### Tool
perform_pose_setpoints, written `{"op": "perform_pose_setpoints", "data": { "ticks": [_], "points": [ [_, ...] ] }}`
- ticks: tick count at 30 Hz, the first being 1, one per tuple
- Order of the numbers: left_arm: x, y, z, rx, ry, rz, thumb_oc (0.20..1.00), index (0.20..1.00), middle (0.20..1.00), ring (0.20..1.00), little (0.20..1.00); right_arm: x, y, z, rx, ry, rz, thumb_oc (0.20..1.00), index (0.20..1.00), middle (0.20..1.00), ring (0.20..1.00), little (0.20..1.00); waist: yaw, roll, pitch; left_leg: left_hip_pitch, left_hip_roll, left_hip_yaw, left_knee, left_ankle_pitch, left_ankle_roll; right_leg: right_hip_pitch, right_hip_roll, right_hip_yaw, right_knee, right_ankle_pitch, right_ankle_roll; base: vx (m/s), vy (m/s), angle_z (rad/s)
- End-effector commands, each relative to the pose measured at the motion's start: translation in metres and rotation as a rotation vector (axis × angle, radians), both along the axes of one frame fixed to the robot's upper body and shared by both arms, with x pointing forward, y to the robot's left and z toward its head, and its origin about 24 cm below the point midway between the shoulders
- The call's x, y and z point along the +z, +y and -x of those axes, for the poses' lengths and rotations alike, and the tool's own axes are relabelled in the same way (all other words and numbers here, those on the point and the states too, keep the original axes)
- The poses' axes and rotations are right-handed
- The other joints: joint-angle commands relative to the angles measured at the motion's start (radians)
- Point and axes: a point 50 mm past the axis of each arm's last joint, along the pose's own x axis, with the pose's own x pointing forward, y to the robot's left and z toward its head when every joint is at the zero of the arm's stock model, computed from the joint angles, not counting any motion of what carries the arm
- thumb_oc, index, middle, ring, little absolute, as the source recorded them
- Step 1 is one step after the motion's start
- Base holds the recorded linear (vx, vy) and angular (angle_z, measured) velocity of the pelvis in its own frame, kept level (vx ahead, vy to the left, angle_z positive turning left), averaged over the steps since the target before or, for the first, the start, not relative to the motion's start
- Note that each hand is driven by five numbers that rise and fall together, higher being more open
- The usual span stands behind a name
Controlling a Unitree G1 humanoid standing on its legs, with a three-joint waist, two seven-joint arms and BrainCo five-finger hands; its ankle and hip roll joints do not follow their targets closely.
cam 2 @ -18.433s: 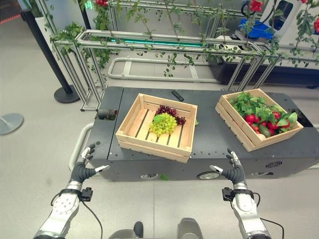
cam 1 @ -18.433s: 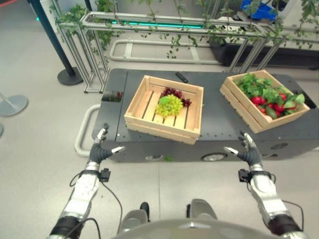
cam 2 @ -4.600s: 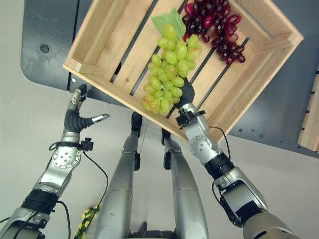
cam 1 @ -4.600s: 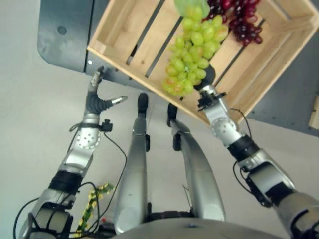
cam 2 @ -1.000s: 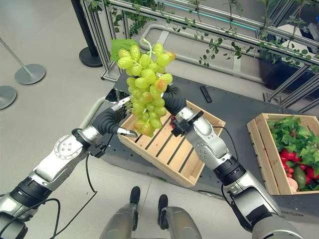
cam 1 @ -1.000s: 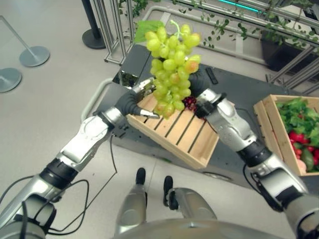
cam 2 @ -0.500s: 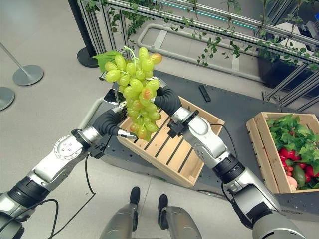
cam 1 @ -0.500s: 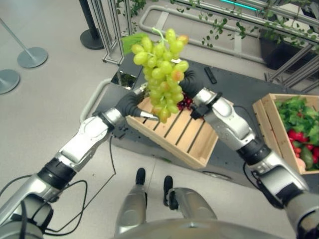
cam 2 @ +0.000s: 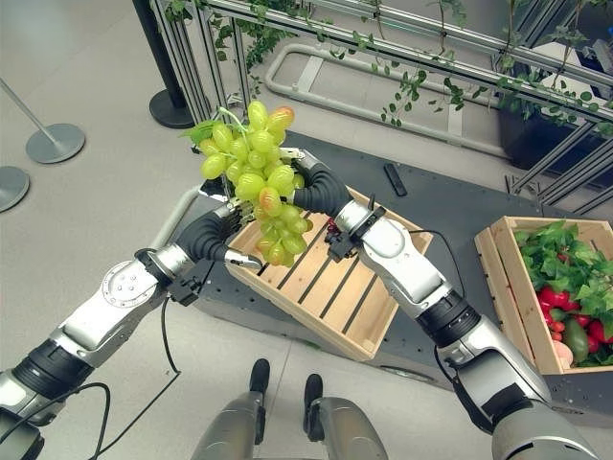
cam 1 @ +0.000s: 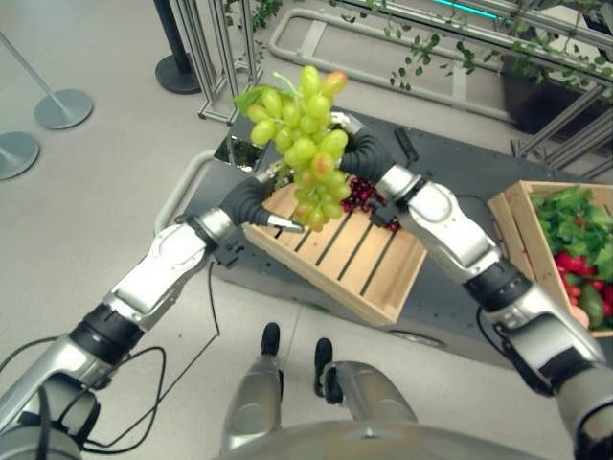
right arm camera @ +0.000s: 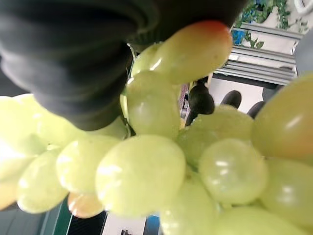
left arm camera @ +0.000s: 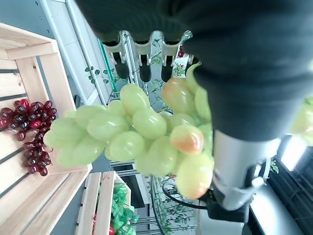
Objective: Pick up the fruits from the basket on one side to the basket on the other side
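The left hand (cam 1: 251, 201) waits with loose fingers just beside the green grapes (cam 1: 305, 144). The right hand (cam 2: 319, 195) grips the bunch, raised above the near-left corner of the crate (cam 1: 378, 278). Grapes are soft and detach easily; a hold near the stem seems safest.

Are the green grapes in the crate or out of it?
Out. The right hand holds the green grapes up in the air above the crate; only the red grapes lie inside.
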Motion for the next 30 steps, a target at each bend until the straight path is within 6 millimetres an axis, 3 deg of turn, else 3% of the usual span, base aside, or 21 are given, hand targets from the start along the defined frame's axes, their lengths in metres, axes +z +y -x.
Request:
{"op": "perform_pose_setpoints", "data": {
  "ticks": [1,11,24,30],
  "points": [
    [0.009,-0.012,0.003,-0.129,0.101,0.145,1.000,1.000,1.000,1.000,1.000,0.056,0.019,0.017,0.111,-0.234,-0.085,0.200,0.200,0.200,0.200,0.200,-0.009,-0.025,-0.040,0.047,0.014,-0.019,0.115,-0.170,-0.002,0.050,-0.105,0.046,-0.066,0.062,0.168,0.00,0.000,0.00],
    [-0.016,-0.027,0.013,-0.237,0.371,0.255,1.000,1.000,1.000,1.000,1.000,0.059,0.016,0.014,0.072,-0.259,-0.056,0.200,0.200,0.200,0.200,0.200,-0.016,-0.035,-0.043,0.053,0.013,-0.020,0.107,-0.166,-0.002,0.056,-0.103,0.049,-0.069,0.066,0.170,0.00,0.000,0.00],
    [-0.035,-0.050,0.014,-0.281,0.498,0.373,1.000,1.000,1.000,1.000,1.000,0.057,0.018,0.017,0.045,-0.298,-0.053,0.200,0.200,0.200,0.200,0.200,-0.019,-0.051,-0.042,0.055,0.015,-0.026,0.103,-0.165,-0.001,0.057,-0.102,0.048,-0.074,0.067,0.170,0.00,0.000,0.00],
    [-0.041,-0.049,0.014,-0.257,0.513,0.406,1.000,1.000,1.000,1.000,1.000,0.061,0.013,0.021,-0.018,-0.415,0.067,0.200,0.200,0.200,0.200,0.200,-0.016,-0.070,-0.044,0.055,0.016,-0.032,0.097,-0.164,-0.002,0.060,-0.102,0.041,-0.078,0.069,0.170,0.00,-0.001,0.02]
  ]
}}
